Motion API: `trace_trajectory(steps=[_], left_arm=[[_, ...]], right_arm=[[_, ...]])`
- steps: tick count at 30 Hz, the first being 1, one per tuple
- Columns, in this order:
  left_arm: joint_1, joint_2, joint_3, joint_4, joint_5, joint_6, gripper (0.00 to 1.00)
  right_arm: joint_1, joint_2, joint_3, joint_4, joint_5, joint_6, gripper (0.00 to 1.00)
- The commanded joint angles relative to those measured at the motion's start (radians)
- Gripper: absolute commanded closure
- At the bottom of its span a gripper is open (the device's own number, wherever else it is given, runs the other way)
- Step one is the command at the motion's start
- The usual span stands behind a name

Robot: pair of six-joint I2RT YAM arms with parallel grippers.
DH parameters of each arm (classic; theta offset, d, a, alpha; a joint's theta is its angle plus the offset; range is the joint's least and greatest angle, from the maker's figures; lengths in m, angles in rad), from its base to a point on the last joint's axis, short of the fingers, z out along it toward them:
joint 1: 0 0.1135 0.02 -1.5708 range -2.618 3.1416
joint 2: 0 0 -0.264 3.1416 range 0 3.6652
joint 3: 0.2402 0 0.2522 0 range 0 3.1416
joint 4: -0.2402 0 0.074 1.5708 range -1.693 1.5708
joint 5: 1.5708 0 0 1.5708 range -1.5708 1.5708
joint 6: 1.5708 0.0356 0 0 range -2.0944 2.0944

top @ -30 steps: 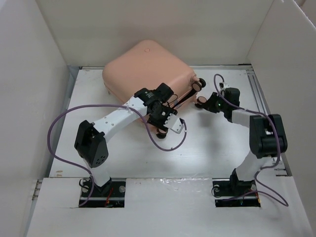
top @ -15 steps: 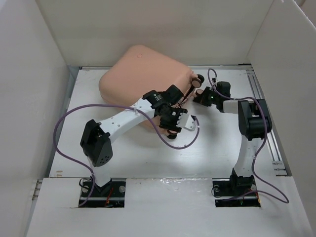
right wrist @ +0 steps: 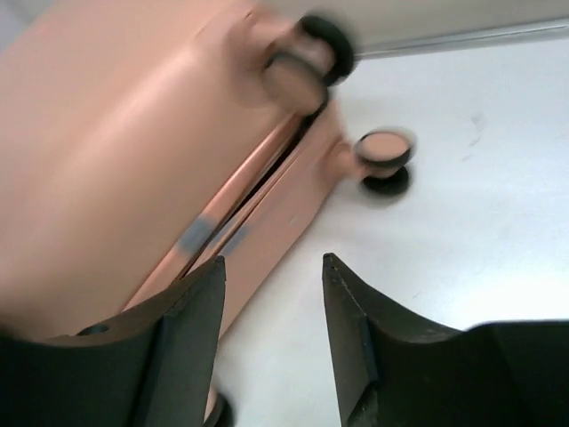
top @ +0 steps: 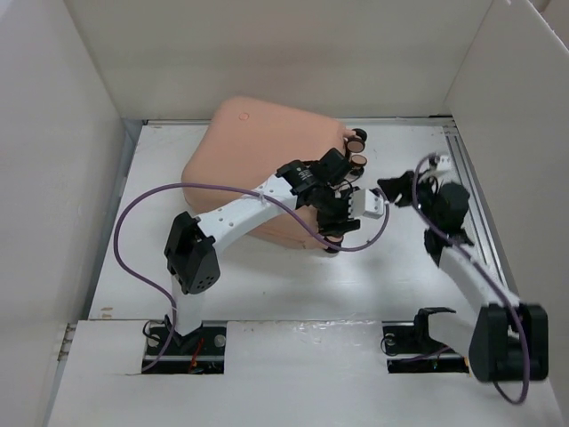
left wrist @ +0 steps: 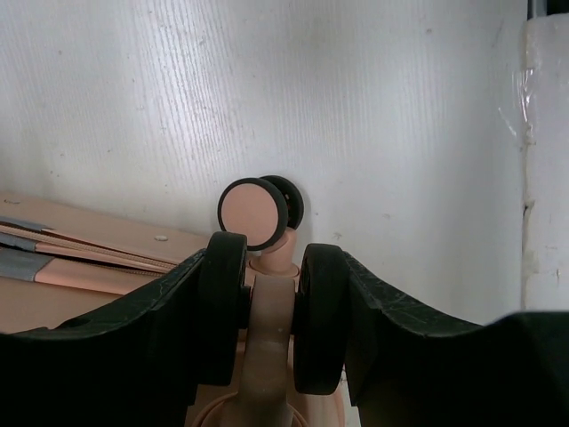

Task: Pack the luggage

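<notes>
Now large peach-pink hard-shell suitcase lies closed, upper centre of top view, wheeled end facing right of frame. At its lower right corner left gripper clamped on black-and-pink caster, peach stalk between wheels. To right, right gripper spread, empty, clear of shell; suitcase lies up-left of its jaws. Left arm nearer, already gripping. Versus second ago: suitcase swung, wheels carried up and right; right arm drawn back toward right edge
</notes>
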State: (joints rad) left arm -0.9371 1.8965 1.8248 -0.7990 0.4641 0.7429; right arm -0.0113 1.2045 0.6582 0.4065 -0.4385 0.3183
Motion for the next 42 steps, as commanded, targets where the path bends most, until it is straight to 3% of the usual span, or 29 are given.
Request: trace_trajectory(steps=[1,3,4,9,13,15,16,17,21,22,23,25,34,39,42], left_arm=[[-0.025,-0.053,0.105,0.093,0.130,-0.206,1.00],[-0.016,-0.062,0.116,0.081,0.098,-0.192,1.00],[-0.016,-0.062,0.116,0.069,0.097,-0.183,1.00],[-0.006,-0.072,0.106,0.055,0.085,-0.194,1.00],[0.018,-0.092,0.096,0.080,0.094,-0.214,1.00],[0.018,-0.093,0.087,0.090,0.117,-0.200,1.00],[0.018,-0.093,0.087,0.090,0.117,-0.189,1.00],[0.036,-0.093,0.087,0.113,0.146,-0.179,1.00],[0.037,-0.074,0.099,0.127,0.166,-0.197,1.00],[0.037,-0.074,0.099,0.139,0.166,-0.197,1.00],[0.037,-0.074,0.099,0.139,0.166,-0.197,1.00],[0.037,-0.074,0.099,0.152,0.166,-0.206,1.00],[0.037,-0.085,0.047,0.214,0.166,-0.234,1.00],[0.037,-0.096,0.015,0.273,0.156,-0.284,1.00],[0.037,-0.096,-0.004,0.296,0.156,-0.297,1.00]], right_arm=[[0.098,-0.146,-0.316,0.081,0.053,0.091,0.47],[0.154,-0.281,-0.423,0.182,0.092,0.165,0.49],[0.212,-0.321,-0.460,0.193,0.131,0.165,0.54],[0.446,-0.534,-0.529,0.141,0.198,-0.014,0.63],[0.701,-0.605,-0.611,0.241,0.363,-0.039,0.60],[0.869,-0.605,-0.640,0.332,0.556,-0.067,0.56],[0.919,-0.545,-0.640,0.413,0.633,-0.096,0.52],[1.029,-0.329,-0.541,0.472,0.756,-0.176,0.50],[1.076,-0.153,-0.493,0.576,0.760,-0.134,0.44],[1.103,-0.063,-0.515,0.741,0.803,-0.110,0.41],[1.135,-0.021,-0.537,0.832,0.942,-0.101,0.40],[1.211,0.091,-0.563,1.002,1.039,-0.101,0.38],[1.251,0.216,-0.441,1.046,1.210,-0.150,0.22],[1.251,0.318,-0.420,1.219,1.285,-0.234,0.21],[1.251,0.377,-0.396,1.229,1.255,-0.234,0.21]])
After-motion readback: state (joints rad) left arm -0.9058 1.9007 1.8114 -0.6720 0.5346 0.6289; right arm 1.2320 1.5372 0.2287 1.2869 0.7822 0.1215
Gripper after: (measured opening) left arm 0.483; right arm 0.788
